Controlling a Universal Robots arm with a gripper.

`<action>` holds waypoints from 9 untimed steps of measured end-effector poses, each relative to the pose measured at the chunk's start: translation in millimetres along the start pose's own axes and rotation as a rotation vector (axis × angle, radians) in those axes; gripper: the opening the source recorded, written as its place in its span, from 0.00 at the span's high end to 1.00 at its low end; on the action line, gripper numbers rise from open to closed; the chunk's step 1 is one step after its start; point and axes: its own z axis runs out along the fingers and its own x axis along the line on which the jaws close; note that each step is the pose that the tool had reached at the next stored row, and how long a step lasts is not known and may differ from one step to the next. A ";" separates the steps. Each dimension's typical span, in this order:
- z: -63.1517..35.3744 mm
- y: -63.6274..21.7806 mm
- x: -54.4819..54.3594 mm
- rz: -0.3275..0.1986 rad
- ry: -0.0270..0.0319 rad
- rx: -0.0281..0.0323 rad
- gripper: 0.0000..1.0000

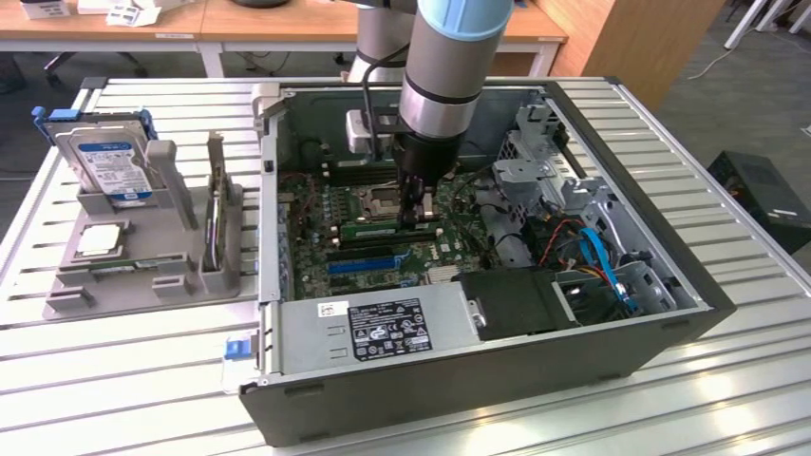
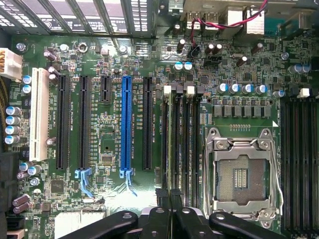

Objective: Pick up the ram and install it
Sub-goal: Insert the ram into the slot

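- The ram (image 1: 375, 229) stands on edge over the memory slots (image 2: 185, 134) on the motherboard (image 2: 109, 164), just beside the empty CPU socket (image 2: 242, 169). In the wrist view it appears as a thin green edge (image 2: 172, 144). Whether it is fully seated cannot be told.
- The gripper (image 1: 416, 220) reaches down into the open computer case (image 1: 659, 313), its fingers clenched on the ram's upper edge (image 2: 169, 195).
- The blue slot (image 2: 126, 122) lies near, on the ram's far side from the socket.
- The power supply (image 1: 380, 325) fills the case's near corner.
- Outside the case, on the exterior view's left, a grey tray (image 1: 64, 299) holds a hard drive (image 1: 108, 163) and a square silver chip (image 1: 102, 239).
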 end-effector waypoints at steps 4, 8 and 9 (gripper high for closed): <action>0.0 0.0 0.0 -0.003 -0.0002 -0.0002 0.88; 0.0 0.0 0.0 -0.006 -0.0004 -0.0004 0.88; 0.0 0.0 0.0 -0.007 -0.0005 -0.0004 0.88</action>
